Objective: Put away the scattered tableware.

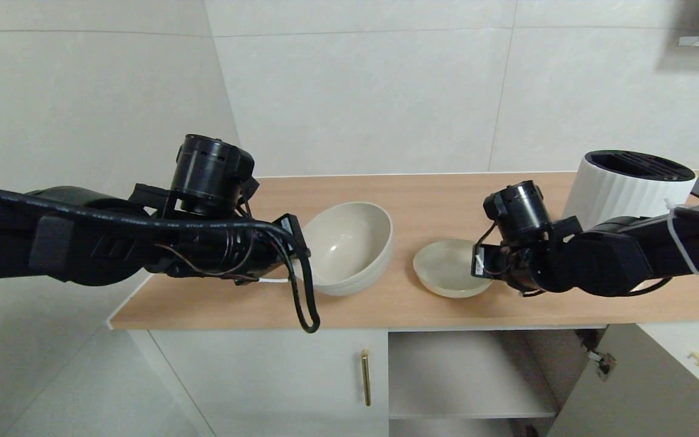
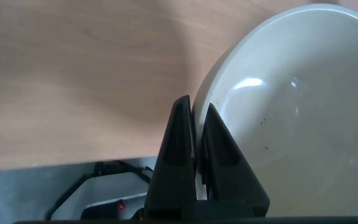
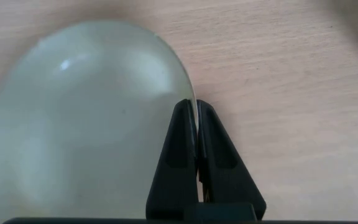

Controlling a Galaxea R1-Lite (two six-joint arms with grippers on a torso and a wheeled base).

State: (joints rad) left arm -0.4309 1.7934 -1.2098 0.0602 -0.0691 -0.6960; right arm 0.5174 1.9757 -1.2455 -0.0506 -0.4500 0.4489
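A large cream bowl [image 1: 349,246] is tilted up on the wooden counter [image 1: 386,303], its left rim pinched by my left gripper [image 1: 297,255]. In the left wrist view the fingers [image 2: 180,134] of the left gripper [image 2: 196,115] are shut on the bowl's [image 2: 291,118] rim. A small pale green plate [image 1: 451,266] lies to the right of the bowl, and my right gripper [image 1: 482,266] is shut on its right edge. The right wrist view has the right gripper [image 3: 196,115] clamped on the plate's [image 3: 86,118] rim.
A white ribbed round container [image 1: 628,185] stands at the back right of the counter. Below the counter a cabinet [image 1: 471,373] is open with a bare shelf, its door [image 1: 641,388] swung out to the right. A shut door with a gold handle [image 1: 365,377] is on the left.
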